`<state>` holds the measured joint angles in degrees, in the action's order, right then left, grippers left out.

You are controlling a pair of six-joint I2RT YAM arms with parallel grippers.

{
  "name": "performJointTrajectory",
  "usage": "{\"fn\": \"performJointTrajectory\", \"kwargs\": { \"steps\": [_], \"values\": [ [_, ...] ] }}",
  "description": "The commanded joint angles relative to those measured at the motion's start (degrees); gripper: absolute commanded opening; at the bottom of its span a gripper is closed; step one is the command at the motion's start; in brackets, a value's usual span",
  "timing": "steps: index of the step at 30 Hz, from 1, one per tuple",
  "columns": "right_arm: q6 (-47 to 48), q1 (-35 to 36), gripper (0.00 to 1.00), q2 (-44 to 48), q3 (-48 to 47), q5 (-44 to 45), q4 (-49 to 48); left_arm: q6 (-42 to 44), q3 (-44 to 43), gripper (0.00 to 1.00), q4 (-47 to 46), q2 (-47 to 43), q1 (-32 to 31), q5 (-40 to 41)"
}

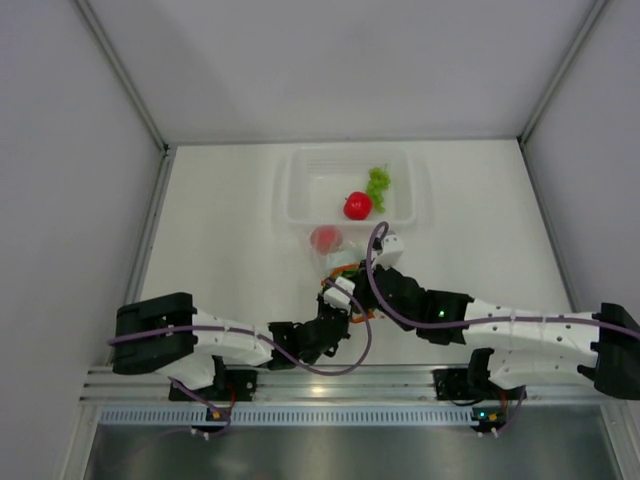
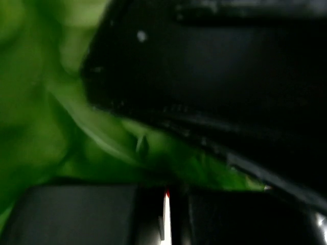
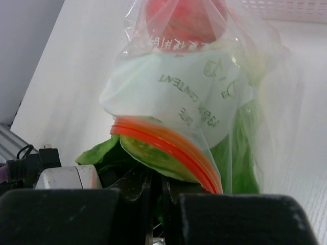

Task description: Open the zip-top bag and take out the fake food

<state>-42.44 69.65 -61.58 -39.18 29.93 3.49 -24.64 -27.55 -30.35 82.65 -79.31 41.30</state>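
Observation:
The zip-top bag (image 1: 335, 255) lies just in front of the tray, its orange-red zip strip (image 3: 168, 143) towards the arms and its mouth open. A pinkish-red fruit (image 3: 184, 20) sits deep inside the bag (image 3: 194, 87) and also shows in the top view (image 1: 323, 238). The green lettuce (image 3: 153, 153) sticks out through the mouth. My right gripper (image 3: 162, 176) is shut on the lettuce's near edge. My left gripper (image 1: 335, 288) is shut at the bag's mouth, with a sliver of red strip between its jaws (image 2: 167, 196). The lettuce (image 2: 46, 102) fills the left wrist view, blurred.
A rigid clear tray (image 1: 300, 205) at the back holds the red tomato (image 1: 357, 205) and the green grape bunch (image 1: 378, 183). Its wall shows in the right wrist view (image 3: 286, 10). White walls enclose the table. The right arm's body (image 2: 214, 66) looms close over the left gripper.

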Motion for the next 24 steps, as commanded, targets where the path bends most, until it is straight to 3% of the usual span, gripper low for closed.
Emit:
{"fn": "performJointTrajectory", "kwargs": {
  "steps": [1,11,18,24],
  "values": [
    [0.25,1.72,0.00,1.81,-4.77,-4.09,-5.77,0.56,-1.54,0.00,-5.07,2.07,-0.23,-2.72],
    [0.78,1.63,0.00,12.97,0.76,-8.13,0.46,-10.05,0.30,0.00,2.22,0.14,0.56,15.11],
    [2.18,1.55,0.00,20.79,5.86,-9.89,5.30,-14.20,2.94,0.00,3.28,-3.72,2.75,15.83],
    [5.96,1.55,0.00,19.31,8.76,-17.71,0.48,-14.91,3.38,0.00,3.10,-6.10,5.38,11.53]
  ]
}}
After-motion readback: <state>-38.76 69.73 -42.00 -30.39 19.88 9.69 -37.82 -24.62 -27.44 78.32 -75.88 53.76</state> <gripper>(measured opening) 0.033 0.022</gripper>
